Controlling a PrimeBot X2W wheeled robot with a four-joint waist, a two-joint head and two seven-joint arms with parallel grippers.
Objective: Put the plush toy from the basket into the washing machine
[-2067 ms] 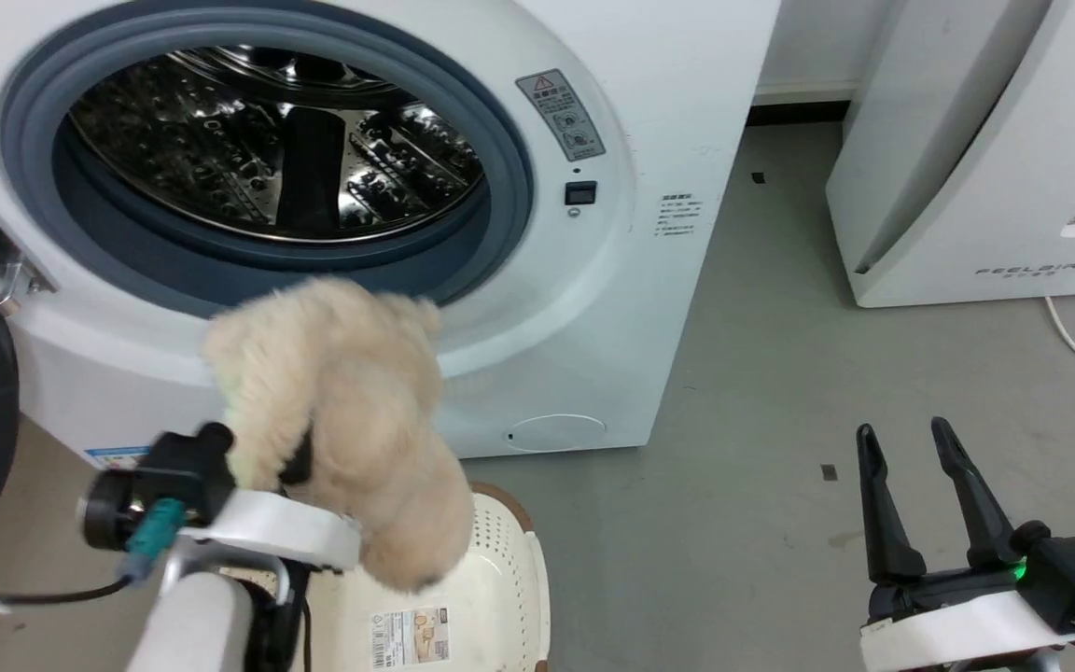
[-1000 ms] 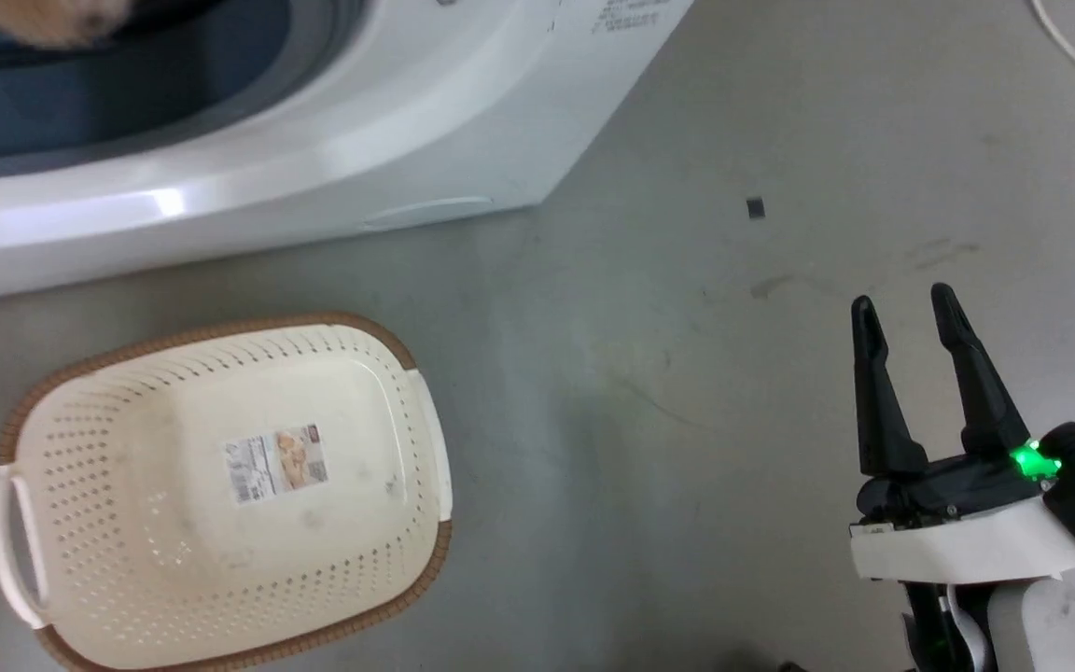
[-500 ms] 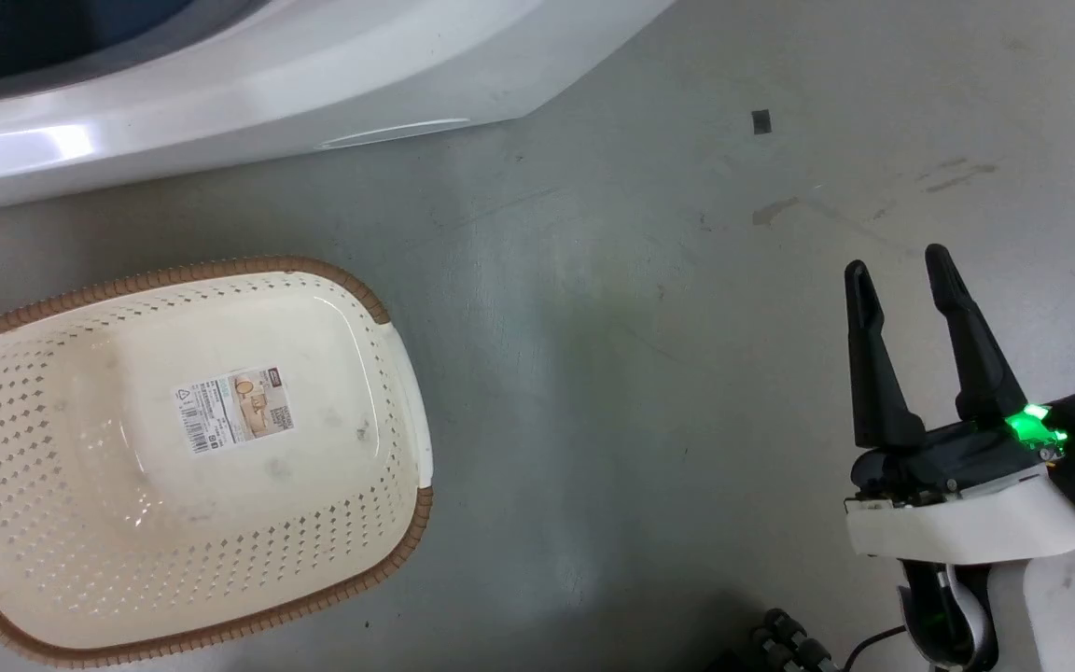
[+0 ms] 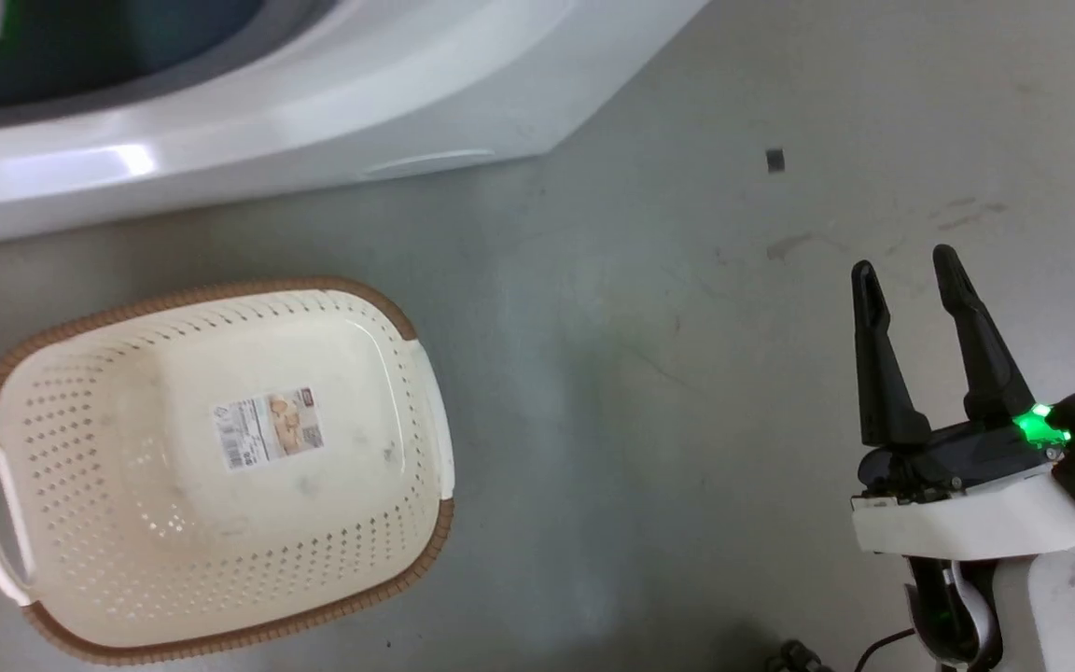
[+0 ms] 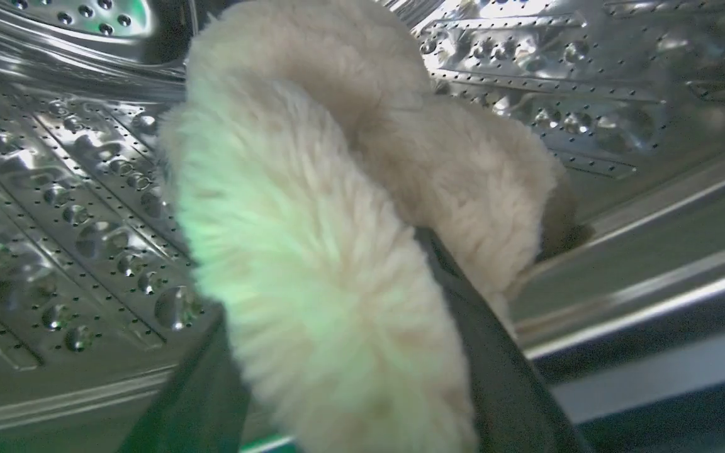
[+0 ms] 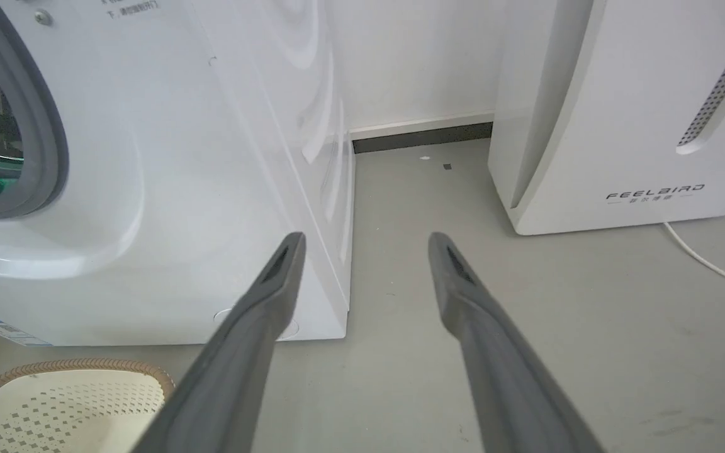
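L fingers: my left gripper (image 5: 331, 296) has its 2 dark fingers (image 5: 494, 352) opening around the shaggy cream-beige plush toy (image 5: 312, 207), fur bulging btwn them.
Toy loc: inside the shiny perforated steel drum (image 5: 54, 207) of the big white front-loading washing machine (image 4: 314, 93).
R fingers: my right gripper (image 4: 904, 266) is spread apart, gripping nothing, over the grey floor (image 4: 640, 373).
Basket: cream-white perforated plastic basket w/ brown rim (image 4: 220, 635), on the floor near the washer front; paper label (image 4: 267, 429) on its bottom.
Far R: white FEELBIRD appliance (image 6: 620, 113).
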